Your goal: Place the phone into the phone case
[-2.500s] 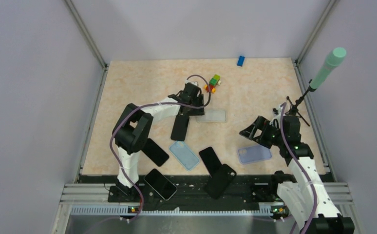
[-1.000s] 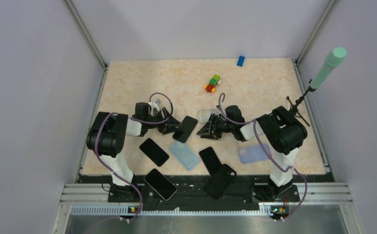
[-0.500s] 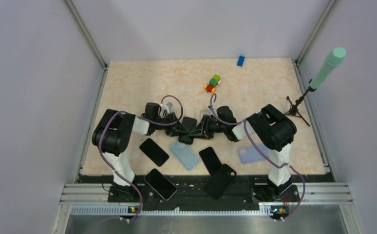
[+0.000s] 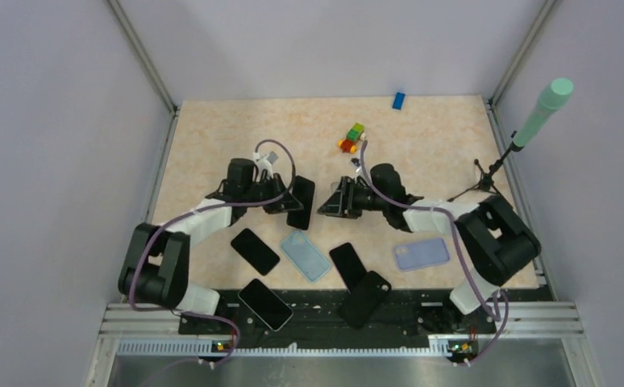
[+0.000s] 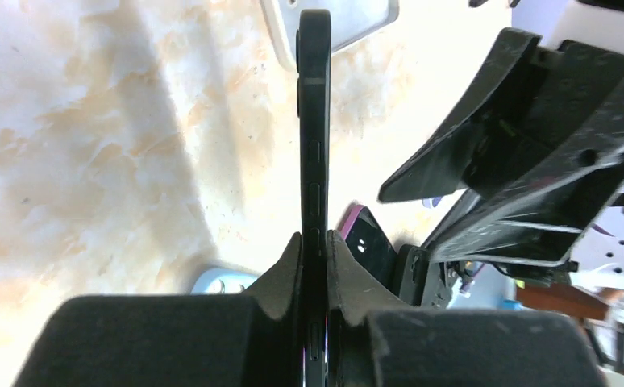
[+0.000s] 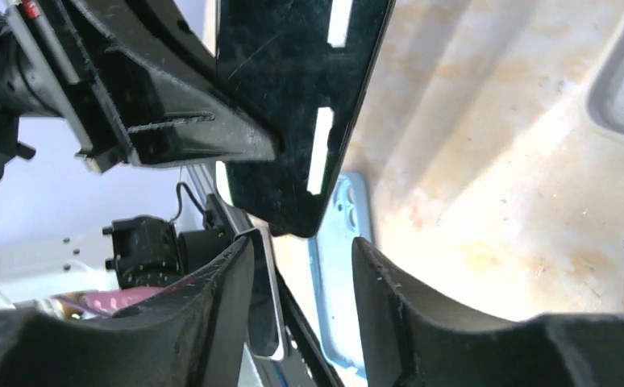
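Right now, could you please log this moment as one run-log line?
left jaws: shut on slim black phone | right jaws: open, facing phone | clear plastic case: on table

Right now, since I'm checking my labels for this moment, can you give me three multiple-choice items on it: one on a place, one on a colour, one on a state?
1. Where does the blue block lie?
A. by the left arm's base
B. near the far edge of the table
C. on a case

2. What colour is the phone held in the left fingers?
A. white
B. red
C. black

3. The right fingers are:
A. open
B. shut on a case
C. out of view

Answers:
1. B, the top view shows it close to the back rim.
2. C, its edge and glass show black.
3. A, the right wrist view shows a wide gap between them.
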`<action>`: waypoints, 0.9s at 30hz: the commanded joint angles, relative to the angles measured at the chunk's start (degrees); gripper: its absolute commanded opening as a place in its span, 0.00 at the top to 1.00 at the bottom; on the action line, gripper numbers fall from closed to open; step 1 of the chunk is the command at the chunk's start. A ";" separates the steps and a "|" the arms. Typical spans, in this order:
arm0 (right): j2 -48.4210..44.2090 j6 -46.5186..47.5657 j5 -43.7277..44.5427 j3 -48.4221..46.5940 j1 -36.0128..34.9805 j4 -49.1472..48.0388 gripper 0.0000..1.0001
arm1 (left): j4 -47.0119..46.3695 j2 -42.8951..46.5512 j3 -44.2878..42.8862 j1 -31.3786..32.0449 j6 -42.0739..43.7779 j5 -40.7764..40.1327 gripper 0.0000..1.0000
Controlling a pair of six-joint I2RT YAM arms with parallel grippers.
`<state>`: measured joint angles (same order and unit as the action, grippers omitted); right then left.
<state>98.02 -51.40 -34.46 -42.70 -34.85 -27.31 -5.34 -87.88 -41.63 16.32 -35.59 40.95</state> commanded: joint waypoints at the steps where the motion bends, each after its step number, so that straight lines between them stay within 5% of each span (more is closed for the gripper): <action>1: -11.91 9.79 4.04 2.40 -0.36 9.60 0.48 | 9.50 13.39 -1.87 0.11 7.66 -6.45 1.00; 7: -22.72 2.32 -0.13 10.69 -0.38 -0.14 0.35 | 7.17 27.52 2.32 0.07 2.80 -6.16 1.00; 13: -25.08 -7.17 -2.12 15.41 -2.51 -14.86 0.34 | -14.89 35.40 12.61 4.62 -17.06 -7.79 1.00; 17: -23.87 -10.49 -2.10 15.01 -5.13 -20.94 0.35 | -21.43 36.38 14.34 9.76 -22.66 -12.85 1.00; 21: -22.15 -12.92 -1.76 14.08 -6.80 -25.02 0.38 | -27.87 34.41 14.80 12.12 -26.25 -13.00 1.00; 27: -19.85 -15.21 -4.20 12.00 -7.38 -28.19 0.58 | -33.61 32.91 14.84 14.16 -27.89 -12.36 1.00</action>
<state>77.12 -63.79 -36.75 -27.75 -41.50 -48.18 -27.86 -55.29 -26.39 29.41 -60.62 29.26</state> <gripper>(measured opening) 0.472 0.077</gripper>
